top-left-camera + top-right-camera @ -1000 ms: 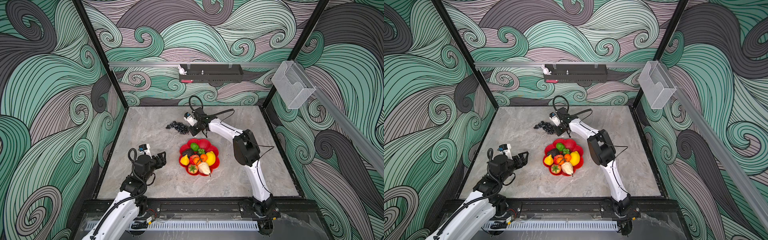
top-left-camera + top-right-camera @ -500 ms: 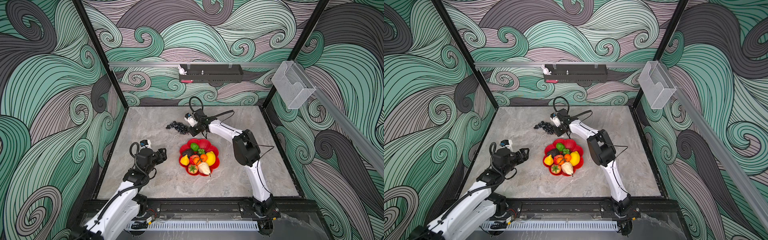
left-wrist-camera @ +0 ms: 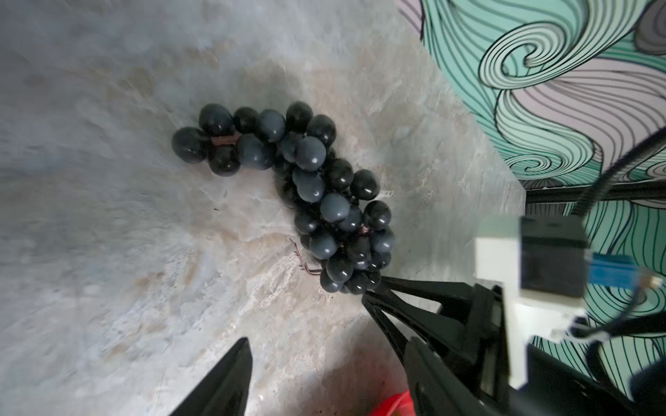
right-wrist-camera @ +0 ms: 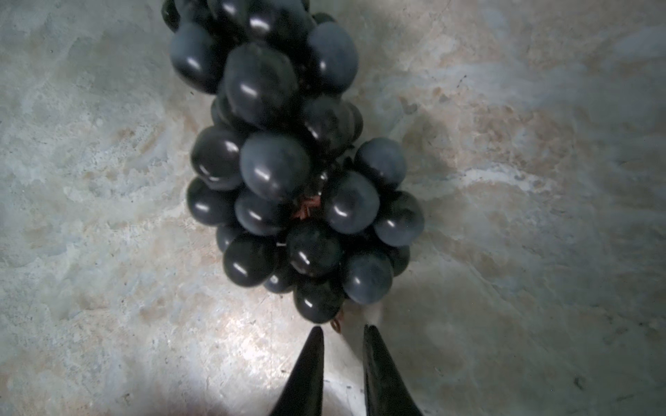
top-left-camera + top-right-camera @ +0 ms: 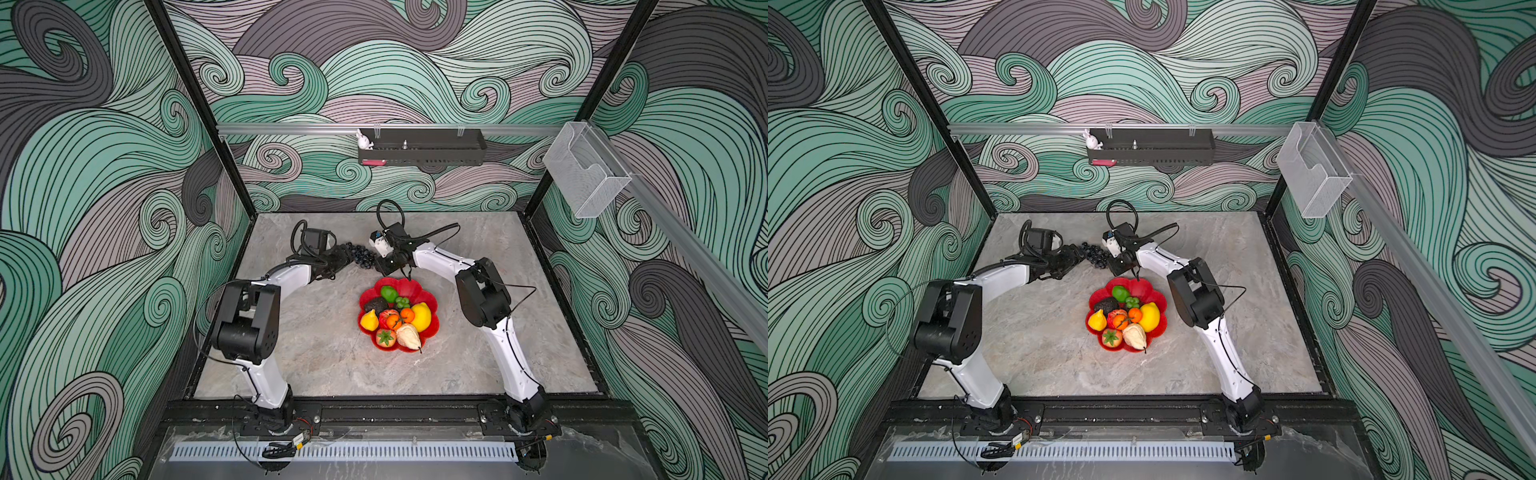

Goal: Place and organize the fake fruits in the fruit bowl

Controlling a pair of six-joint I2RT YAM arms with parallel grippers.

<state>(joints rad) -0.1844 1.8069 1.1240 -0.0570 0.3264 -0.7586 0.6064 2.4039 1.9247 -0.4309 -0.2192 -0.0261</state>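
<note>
Grapes: dark glossy plastic bunch, loose on marble table.
Left gripper: wide, empty; best straddle mid-bunch.
Right gripper: slightly parted, empty.

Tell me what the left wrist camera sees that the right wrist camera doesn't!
Only the left wrist view: the whole curved bunch of grapes, the right gripper seen from outside at one end of the bunch, the swirly wall, and a sliver of the red bowl.
Only the right wrist view: a big close-up of that end of the bunch, with the right gripper's own fingertips a little apart and holding nothing.
Both: the dark grapes lying on the marbled table.
</note>
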